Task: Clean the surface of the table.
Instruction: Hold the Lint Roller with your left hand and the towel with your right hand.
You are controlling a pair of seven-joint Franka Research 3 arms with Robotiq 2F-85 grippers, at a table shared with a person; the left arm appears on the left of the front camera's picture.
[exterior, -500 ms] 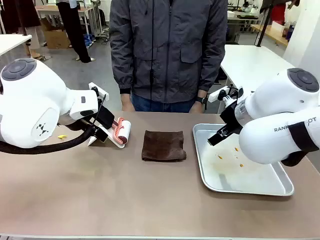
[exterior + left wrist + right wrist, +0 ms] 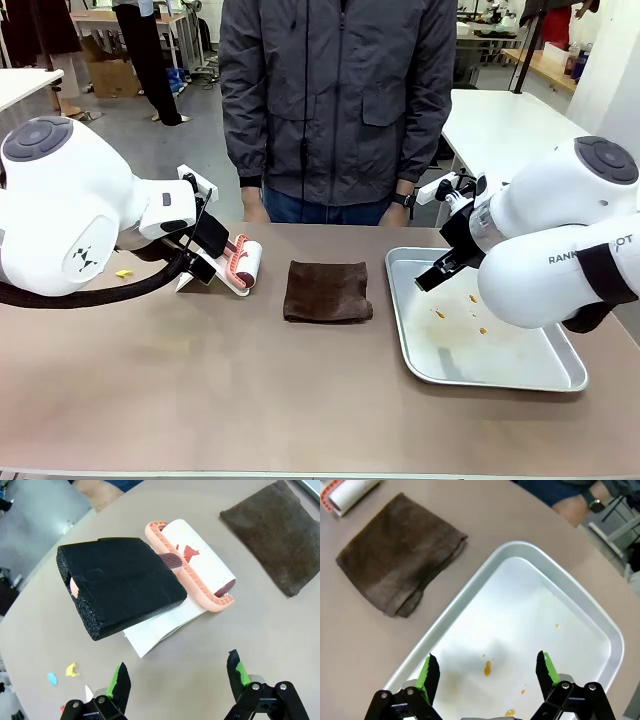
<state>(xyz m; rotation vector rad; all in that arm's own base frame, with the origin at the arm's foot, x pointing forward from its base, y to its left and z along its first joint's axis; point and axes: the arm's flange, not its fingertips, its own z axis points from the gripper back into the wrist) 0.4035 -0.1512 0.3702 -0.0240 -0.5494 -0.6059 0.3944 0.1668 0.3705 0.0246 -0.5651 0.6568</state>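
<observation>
Left gripper [image 2: 177, 669] and right gripper [image 2: 486, 662] spread, empty.
Risk: lint roller [image 2: 200, 565] could skid across the bench [image 2: 250, 385] if pinched off-centre.

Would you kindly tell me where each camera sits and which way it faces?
Front view: fixed between the arms, facing the person across the table; both arms show.
Left wrist view: on that wrist, looking down at the lint roller; open left tool shows.
Right wrist view: on that wrist, looking down into the tray; open right tool shows.
Shared: the brown cloth.
</observation>
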